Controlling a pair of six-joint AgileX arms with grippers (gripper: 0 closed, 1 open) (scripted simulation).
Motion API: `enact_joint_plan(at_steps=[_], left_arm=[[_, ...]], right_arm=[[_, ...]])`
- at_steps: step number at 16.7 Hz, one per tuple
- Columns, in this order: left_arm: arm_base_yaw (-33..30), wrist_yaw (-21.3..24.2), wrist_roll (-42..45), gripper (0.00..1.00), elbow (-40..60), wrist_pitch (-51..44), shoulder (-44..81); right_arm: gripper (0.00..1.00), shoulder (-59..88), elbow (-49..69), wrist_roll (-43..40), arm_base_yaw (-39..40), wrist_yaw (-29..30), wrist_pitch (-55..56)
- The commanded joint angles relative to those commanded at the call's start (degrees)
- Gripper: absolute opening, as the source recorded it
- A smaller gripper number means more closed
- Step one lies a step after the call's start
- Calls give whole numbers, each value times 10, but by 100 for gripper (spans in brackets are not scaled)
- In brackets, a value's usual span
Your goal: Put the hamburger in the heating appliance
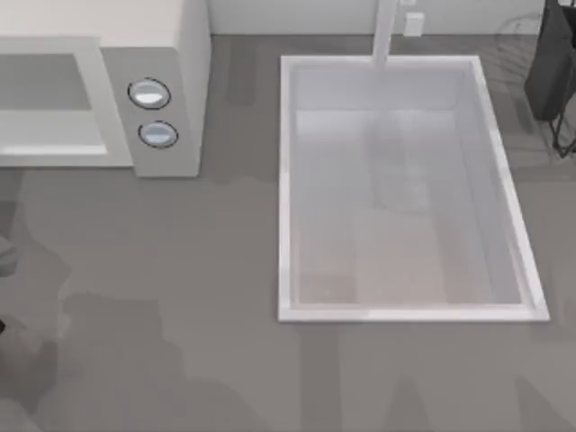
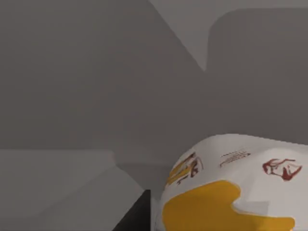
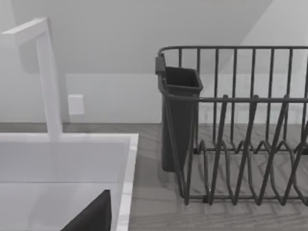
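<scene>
White hamburger [image 2: 236,187] close before left wrist

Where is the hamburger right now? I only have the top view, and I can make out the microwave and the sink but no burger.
Observer: The left wrist view has the hamburger close in front of the camera, with grey surfaces behind it.
Operator: Is it gripped?
Observer: I cannot tell. What I do see is its white wrapper with a yellow-orange patch and small red print.
Operator: And what is the right arm's camera looking at?
Observer: The right wrist view faces a dark wire dish rack with a dark cup hung on its end nearest the sink.
</scene>
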Motion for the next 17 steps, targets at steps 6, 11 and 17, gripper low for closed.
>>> enact_joint_plan(at_steps=[6,11,17], left_arm=[[-2,0,-3,0,96,-168,-64],[-1,0,-4,0,107,-183,-73],[0,10,-38,0,118,-97,-37]], right_arm=[[100,0,0,0,0,0,0],[100,0,0,0,0,0,0],[100,0,0,0,0,0,0]])
